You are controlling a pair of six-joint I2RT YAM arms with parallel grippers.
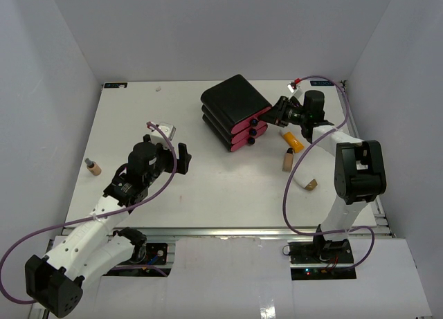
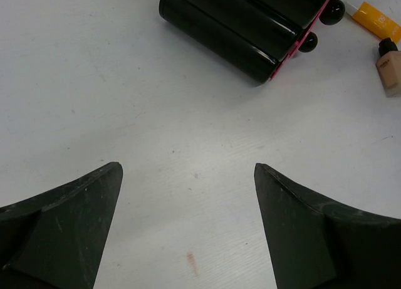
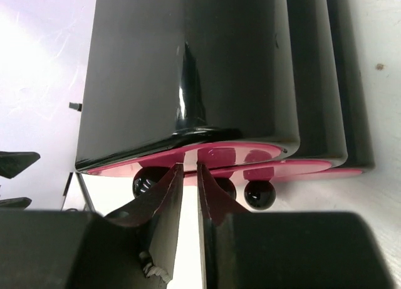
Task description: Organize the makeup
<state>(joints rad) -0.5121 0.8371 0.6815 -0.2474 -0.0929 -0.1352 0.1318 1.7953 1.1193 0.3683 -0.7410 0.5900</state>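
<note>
Pale grey walls [image 1: 208, 28] closed in a white table [image 1: 208, 187] on three sides. The black box [image 1: 235, 108] with three pink drawers lay towards the far side of it, right of centre, its drawer fronts turned to the near right and all three pushed in.

The right gripper [image 3: 190, 167] sat right at the box's drawer fronts among the round black knobs [image 3: 260, 194], its fingers drawn to a narrow slit with nothing visible between them. The left gripper [image 2: 188, 170] hung well to the near left of the box, spread wide over bare table.

The makeup lay loose outside the box. The orange tube [image 1: 292, 140] was just right of its drawer fronts, a tan bottle [image 1: 286, 160] a little nearer, and the white oval tube [image 1: 309, 185] nearer again. A second tan bottle [image 1: 93, 167] stood far to the box's left.

A faint red smudge [image 2: 193, 264] marked the table under the left gripper.
</note>
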